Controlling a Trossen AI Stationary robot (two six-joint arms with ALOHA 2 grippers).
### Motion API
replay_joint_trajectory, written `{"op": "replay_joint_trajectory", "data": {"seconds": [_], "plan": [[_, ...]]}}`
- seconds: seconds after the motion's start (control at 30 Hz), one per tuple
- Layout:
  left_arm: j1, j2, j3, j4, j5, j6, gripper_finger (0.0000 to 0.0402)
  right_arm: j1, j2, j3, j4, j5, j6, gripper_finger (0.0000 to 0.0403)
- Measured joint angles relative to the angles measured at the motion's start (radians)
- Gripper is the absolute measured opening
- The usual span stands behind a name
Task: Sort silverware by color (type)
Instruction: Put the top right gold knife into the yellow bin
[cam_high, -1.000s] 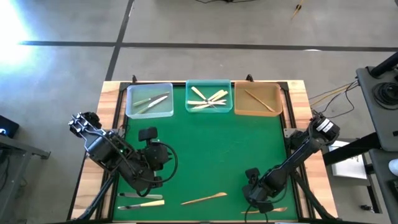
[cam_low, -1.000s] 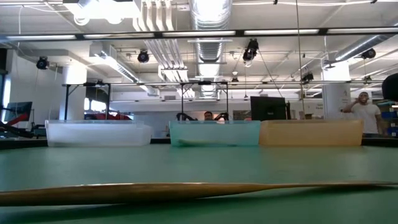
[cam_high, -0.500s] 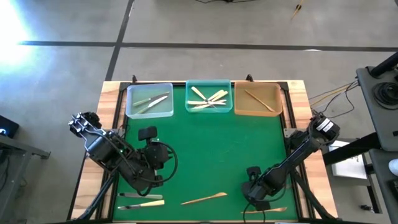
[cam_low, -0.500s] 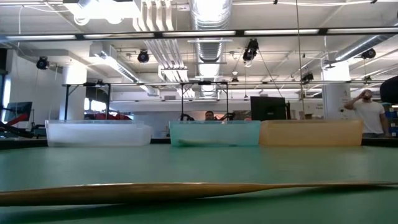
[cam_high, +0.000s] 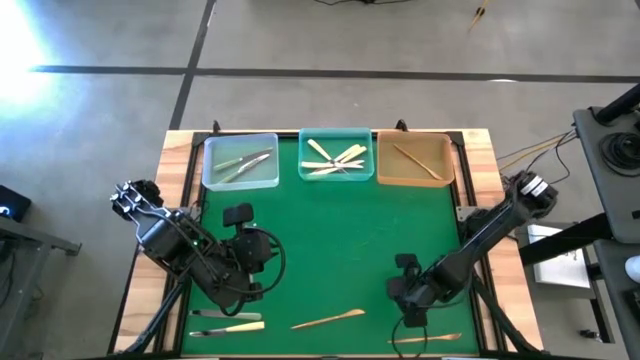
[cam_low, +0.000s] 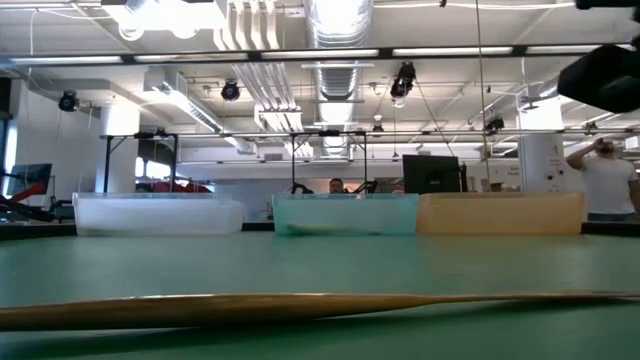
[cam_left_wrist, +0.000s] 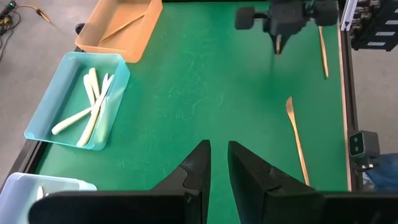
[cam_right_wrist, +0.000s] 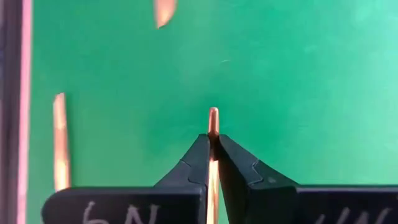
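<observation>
Gripping a thin tan wooden utensil (cam_right_wrist: 212, 124) by its very tip, the right gripper (cam_high: 410, 308) hangs low over the lower right of the green mat (cam_high: 350, 240), its fingers pinched tight on the sliver of wood. The left gripper (cam_left_wrist: 214, 163) waits at the lower left of the overhead frame, its fingers nearly together with only a narrow slit between them and nothing in it.

Risk is plain from here: so little of the wood sits between the fingers that the piece could, by the look of it, swivel or slip out on the way to the far trays, and its free end could catch a tray wall.

Unsorted silverware lies along the bottom edge of the overhead frame: a long wooden knife (cam_high: 328, 320) at centre, another wooden piece (cam_high: 430, 338) at lower right, and a silver-grey piece (cam_high: 215, 314) beside a cream one (cam_high: 232, 326) at lower left.

Three square plastic trays line the top of the mat. A translucent clear tray (cam_high: 210, 172) holds glossy silver-grey pieces, the teal tray (cam_high: 337, 134) holds matte cream ones crossed in a heap, and the amber tray (cam_high: 443, 148) holds a single slim wooden stick. All the utensils are flat and finger-thin; the mat looks soft and felt-like.
</observation>
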Motion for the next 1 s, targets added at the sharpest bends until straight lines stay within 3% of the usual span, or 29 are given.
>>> {"op": "replay_joint_trajectory", "data": {"seconds": [0.2,0.83,1.0], "plan": [[0.000,0.000,0.000,0.002,0.000,0.000,0.0039,-0.091,-0.100,0.003,-0.001,0.153,-0.022,0.0009],[0.000,0.000,0.000,0.000,-0.001,0.031,0.0039,-0.465,-0.321,0.002,-0.070,0.231,-0.235,0.0009],[0.003,0.000,0.000,-0.018,-0.141,0.027,0.0039,-0.595,-0.378,0.003,-0.077,0.257,-0.330,0.0009]]}}
